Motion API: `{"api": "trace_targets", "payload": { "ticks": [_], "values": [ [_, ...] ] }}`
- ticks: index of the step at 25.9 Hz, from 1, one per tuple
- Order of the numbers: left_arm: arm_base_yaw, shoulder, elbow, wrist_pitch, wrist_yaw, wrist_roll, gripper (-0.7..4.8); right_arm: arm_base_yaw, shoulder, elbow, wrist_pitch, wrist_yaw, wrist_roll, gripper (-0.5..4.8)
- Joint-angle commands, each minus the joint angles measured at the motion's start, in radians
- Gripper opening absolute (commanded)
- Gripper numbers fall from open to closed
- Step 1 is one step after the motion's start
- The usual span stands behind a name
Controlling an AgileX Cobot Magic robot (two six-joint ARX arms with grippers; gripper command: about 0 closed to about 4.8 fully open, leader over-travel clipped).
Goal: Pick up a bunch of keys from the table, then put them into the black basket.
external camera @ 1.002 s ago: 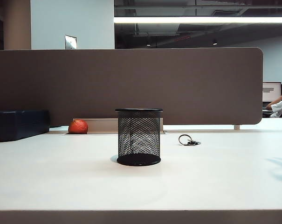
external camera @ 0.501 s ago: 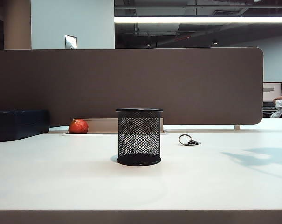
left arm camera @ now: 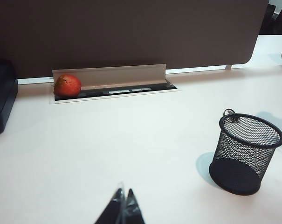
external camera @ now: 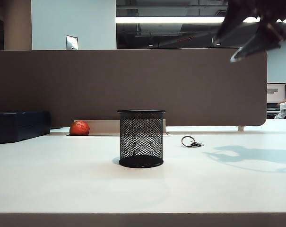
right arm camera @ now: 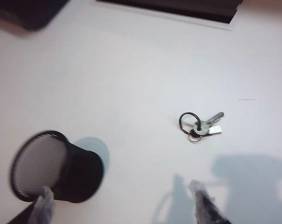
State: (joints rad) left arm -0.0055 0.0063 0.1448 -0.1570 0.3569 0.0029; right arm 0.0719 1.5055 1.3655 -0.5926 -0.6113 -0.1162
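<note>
The bunch of keys (external camera: 192, 142) lies flat on the table (external camera: 218, 184), just right of the upright black basket (external camera: 141, 139) and a little farther back. The right gripper (external camera: 247, 35) hangs high above on the right, fingers spread wide, holding nothing. The left gripper (left arm camera: 122, 208) hangs well above the table at the near left, its tips seemingly pressed together, though little shows.

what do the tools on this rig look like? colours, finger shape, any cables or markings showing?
Right tool in the exterior view: dark, nearly black body with long tapering fingers, one showing a lighter grey face. In its wrist view the fingertips look pale and translucent over dark backing, blurred. Left tool: two slim black pointed fingers with glossy edges. No cables or markings are visible.
</note>
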Motion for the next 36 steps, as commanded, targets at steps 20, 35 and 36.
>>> {"api": "trace_targets", "payload": {
  "ticks": [20, 35, 36],
  "values": [
    [0.000, 0.000, 0.004, -0.014, 0.003, -0.003, -0.06, 0.137, 0.455, 0.220, 0.072, 0.244, -0.158, 3.89],
    [0.000, 0.000, 0.004, -0.014, 0.003, -0.003, -0.06, 0.145, 0.552, 0.236, 0.119, 0.305, -0.200, 3.55],
    [0.000, 0.000, 0.004, -0.014, 0.003, -0.003, -0.06, 0.149, 0.555, 0.236, 0.124, 0.309, -0.202, 3.55]
  ]
}}
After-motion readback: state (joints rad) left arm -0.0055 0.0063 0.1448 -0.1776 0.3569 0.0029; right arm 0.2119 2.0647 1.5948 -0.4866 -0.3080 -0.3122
